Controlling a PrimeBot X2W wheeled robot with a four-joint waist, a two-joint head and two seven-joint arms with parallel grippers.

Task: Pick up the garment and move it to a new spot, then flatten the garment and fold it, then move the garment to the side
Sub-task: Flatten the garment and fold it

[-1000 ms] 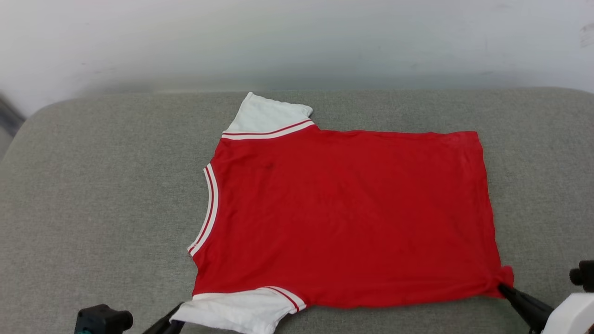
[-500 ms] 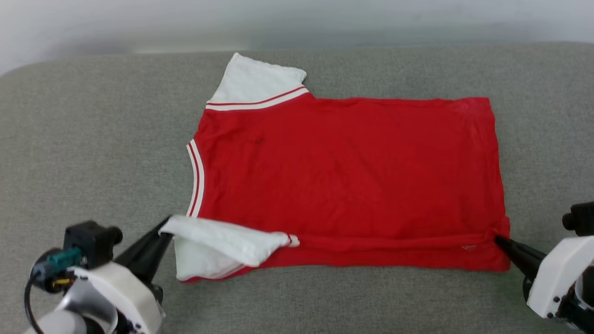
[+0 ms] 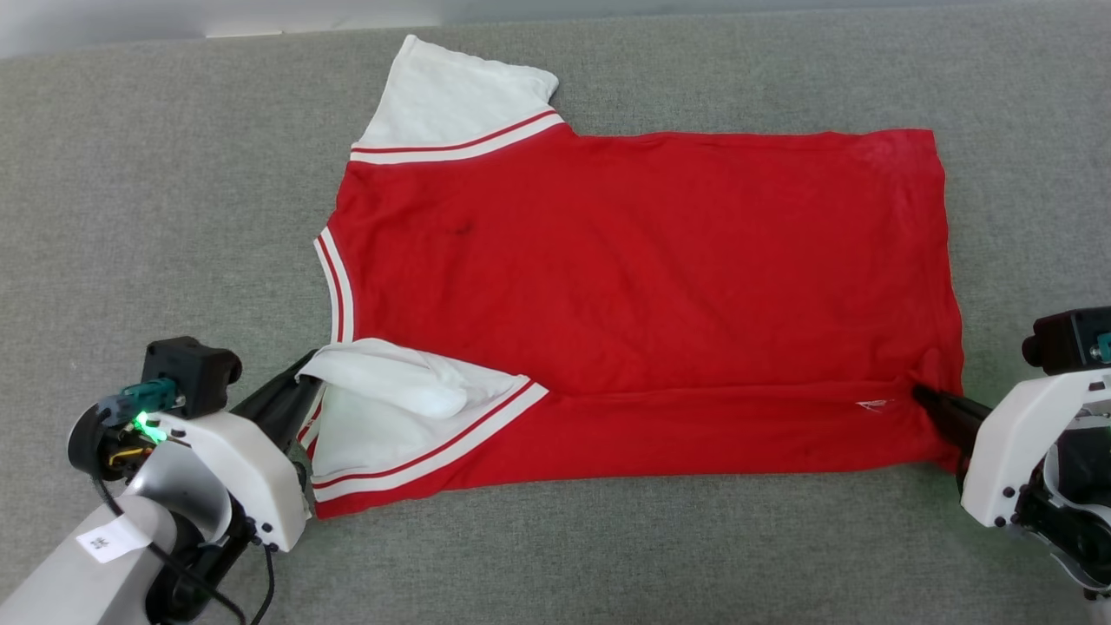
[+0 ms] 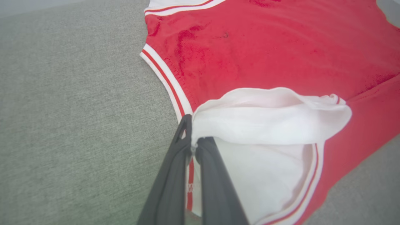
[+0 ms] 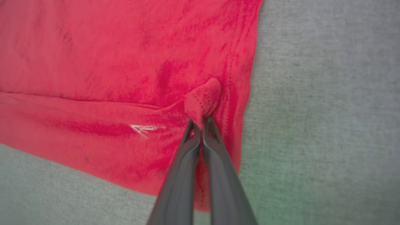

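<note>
The garment [image 3: 642,286] is lying flattened on the grey cushion [image 3: 130,174], the left gripper [image 3: 304,371] clamping its near-left sleeve [image 3: 391,391] and the right gripper [image 3: 920,395] its near-right hem corner [image 5: 203,97]; this fold is apparently nearly done, the release remaining.

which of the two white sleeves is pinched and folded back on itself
The near sleeve, beside the left hand: its edge is pinched between the shut fingers and doubled back over itself. The far sleeve lies flat and untouched.

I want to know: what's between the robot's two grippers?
In the head view, the red jersey's folded-over edge stretches from the left gripper to the right gripper.
</note>
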